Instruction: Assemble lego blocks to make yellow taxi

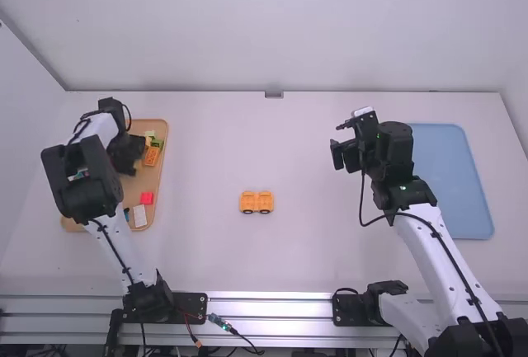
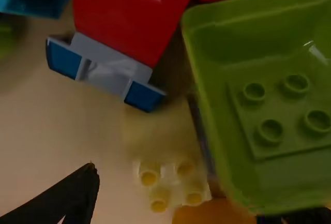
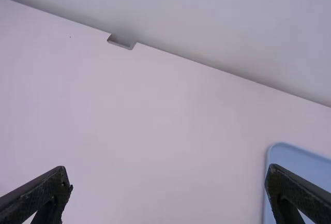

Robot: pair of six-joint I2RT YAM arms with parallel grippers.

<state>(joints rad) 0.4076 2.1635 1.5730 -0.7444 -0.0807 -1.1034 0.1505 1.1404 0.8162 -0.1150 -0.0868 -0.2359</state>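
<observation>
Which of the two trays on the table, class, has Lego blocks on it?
The tan tray, with a red block and an orange block on it; the other tray is blue.

I see the orange wheeled piece (image 1: 264,199) standing on the white table (image 1: 206,250); the pale yellow block (image 2: 165,175) lies studs up, just beside the green block (image 2: 269,100).
</observation>
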